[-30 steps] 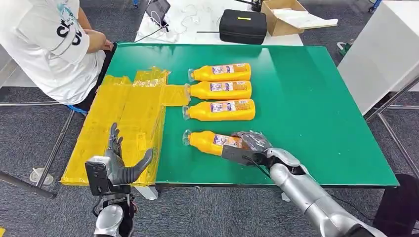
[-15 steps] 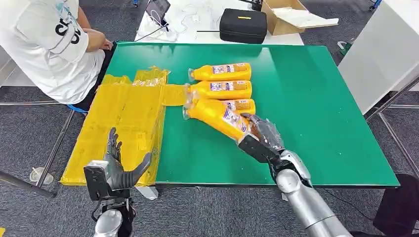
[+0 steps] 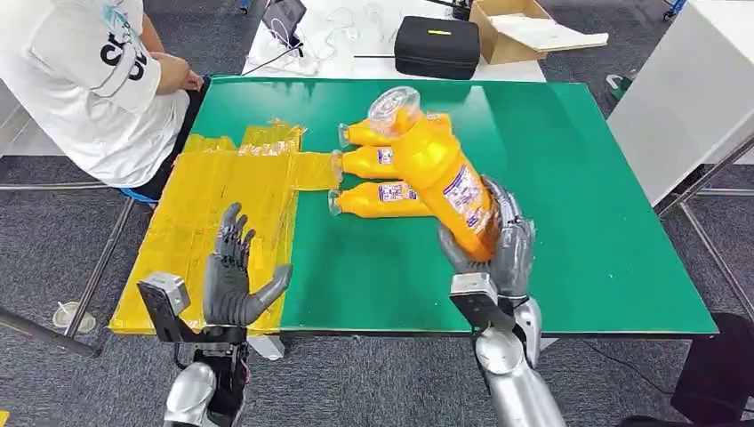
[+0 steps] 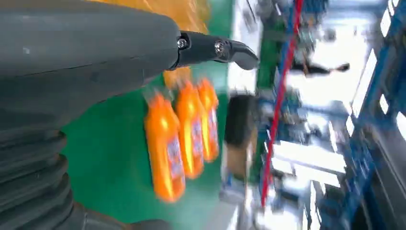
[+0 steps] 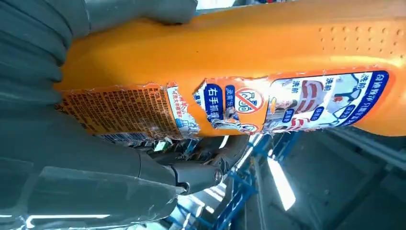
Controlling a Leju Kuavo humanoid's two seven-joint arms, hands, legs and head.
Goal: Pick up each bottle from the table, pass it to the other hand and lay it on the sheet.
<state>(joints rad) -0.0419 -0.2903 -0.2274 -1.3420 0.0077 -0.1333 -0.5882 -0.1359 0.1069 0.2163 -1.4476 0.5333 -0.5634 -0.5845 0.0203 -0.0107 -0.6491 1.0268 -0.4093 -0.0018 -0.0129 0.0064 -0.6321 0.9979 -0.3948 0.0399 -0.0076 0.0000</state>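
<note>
**Right robot hand held one orange bottle above the bench**

The right robot hand [image 3: 498, 245] gripped an orange bottle [image 3: 440, 169] around its lower body, fingers wrapped over the torn label. The bottle was clear of the green bench [image 3: 578, 178], tilted with its clear cap [image 3: 394, 103] pointing up and away from the robot. In the right wrist view the same bottle [image 5: 249, 62] lay across the palm, with the thumb on one side and the darker fingers [image 5: 201, 175] curled beneath it.

The left robot hand [image 3: 233, 280] held nothing. Its fingers were spread and upright, palm turned towards the bottle, at the near edge of the yellow sheet [image 3: 222, 213]. That sheet covered the left part of the bench and hung past its left edge.

Three more orange bottles [image 3: 391, 197] lay on their sides in a row on the bench, caps towards the sheet, partly hidden behind the lifted one. The left wrist view showed them blurred.

A person in a white shirt [image 3: 76, 80] sat at the far left corner. A black case [image 3: 437, 46] and an open cardboard box [image 3: 516, 31] rested on a white table beyond.
</note>
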